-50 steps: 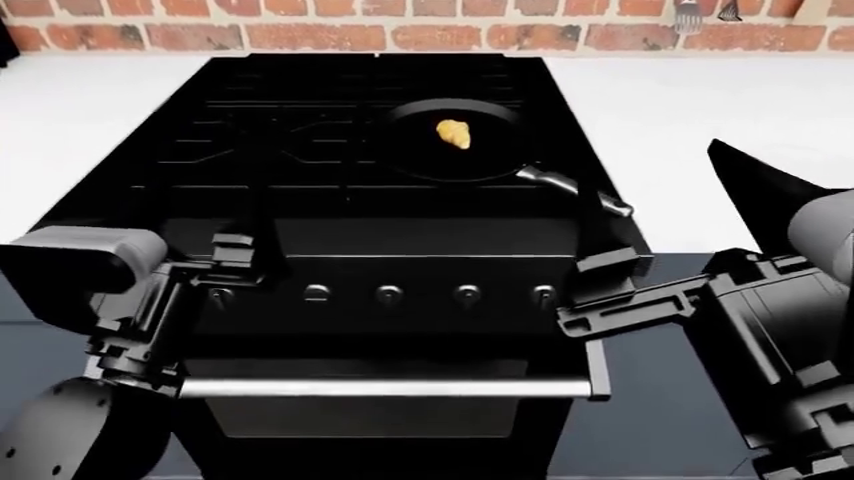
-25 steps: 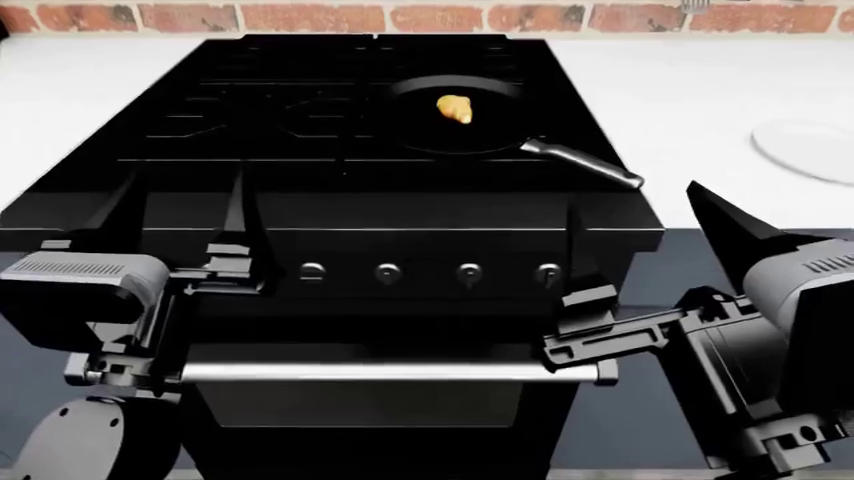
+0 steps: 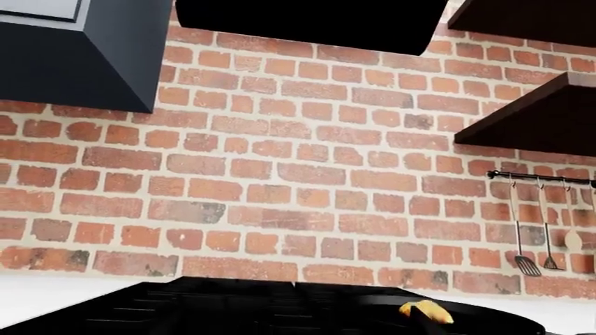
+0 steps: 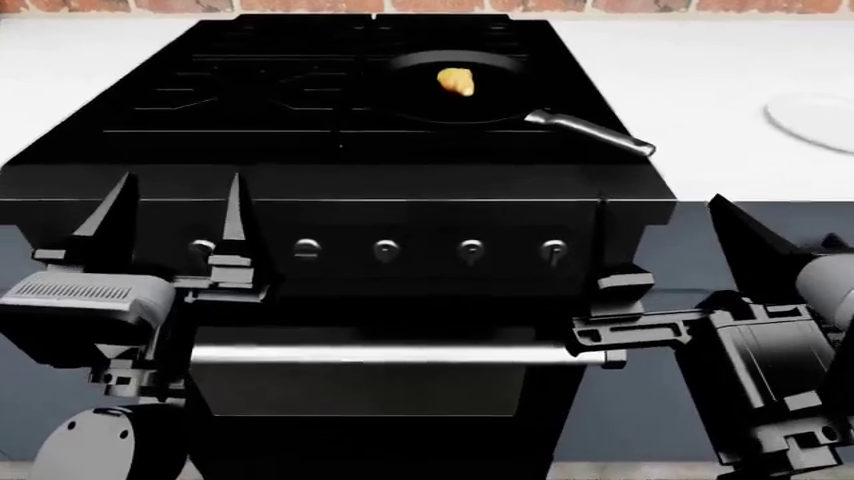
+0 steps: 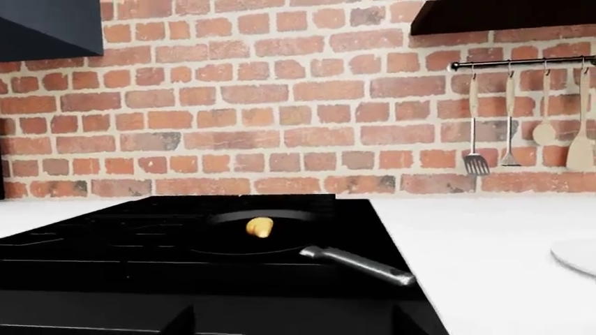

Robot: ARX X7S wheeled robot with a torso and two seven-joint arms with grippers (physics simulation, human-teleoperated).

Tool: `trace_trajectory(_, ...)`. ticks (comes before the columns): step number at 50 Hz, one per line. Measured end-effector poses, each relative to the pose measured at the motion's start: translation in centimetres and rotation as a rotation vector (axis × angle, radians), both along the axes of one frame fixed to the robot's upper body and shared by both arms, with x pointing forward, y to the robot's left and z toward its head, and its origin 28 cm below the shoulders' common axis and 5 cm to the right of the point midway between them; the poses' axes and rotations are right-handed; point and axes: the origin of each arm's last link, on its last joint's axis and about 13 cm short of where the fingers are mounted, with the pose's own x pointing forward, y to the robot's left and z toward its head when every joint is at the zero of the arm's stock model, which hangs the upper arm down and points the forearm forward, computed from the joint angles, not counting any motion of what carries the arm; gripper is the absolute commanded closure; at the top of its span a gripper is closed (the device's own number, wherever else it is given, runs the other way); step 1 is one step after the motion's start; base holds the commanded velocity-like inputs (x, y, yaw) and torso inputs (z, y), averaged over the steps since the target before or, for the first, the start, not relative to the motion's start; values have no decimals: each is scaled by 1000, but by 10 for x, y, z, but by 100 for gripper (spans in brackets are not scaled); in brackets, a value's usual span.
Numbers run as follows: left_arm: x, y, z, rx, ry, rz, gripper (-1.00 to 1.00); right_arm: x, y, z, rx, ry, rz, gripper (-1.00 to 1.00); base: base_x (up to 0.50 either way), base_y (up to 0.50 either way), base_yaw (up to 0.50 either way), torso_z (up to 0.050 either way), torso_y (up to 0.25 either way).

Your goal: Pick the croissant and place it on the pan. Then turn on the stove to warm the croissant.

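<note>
The croissant (image 4: 454, 82) lies in the black pan (image 4: 420, 100) on the stove's (image 4: 334, 215) front right burner, with the pan's silver handle (image 4: 594, 133) pointing right. Both also show in the right wrist view: croissant (image 5: 259, 227), pan (image 5: 233, 244). The left wrist view catches the croissant (image 3: 426, 311) low over the stove top. My left gripper (image 4: 176, 225) is open and empty in front of the knob row, its fingers either side of the leftmost knob (image 4: 202, 247). My right gripper (image 4: 674, 250) is open and empty at the stove's front right corner.
Further silver knobs (image 4: 386, 250) run along the stove front above the silver bar handle (image 4: 387, 354). White counters flank the stove; a white plate (image 4: 814, 118) lies on the right one. Utensils hang on the brick wall (image 5: 507, 125).
The head view has dropped and tilted, so the stove front fills more of it. Both grippers now stand at knob height; the left one has come up around the leftmost knob.
</note>
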Motion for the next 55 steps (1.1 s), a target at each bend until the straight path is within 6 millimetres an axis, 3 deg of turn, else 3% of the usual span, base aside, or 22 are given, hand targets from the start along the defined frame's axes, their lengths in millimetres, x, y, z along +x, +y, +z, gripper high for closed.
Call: trace_trajectory(55,-2,-1,-3,5,-15,-8,-100,4,3,-3,-16,30,18,-100,0,0,0,-50,0)
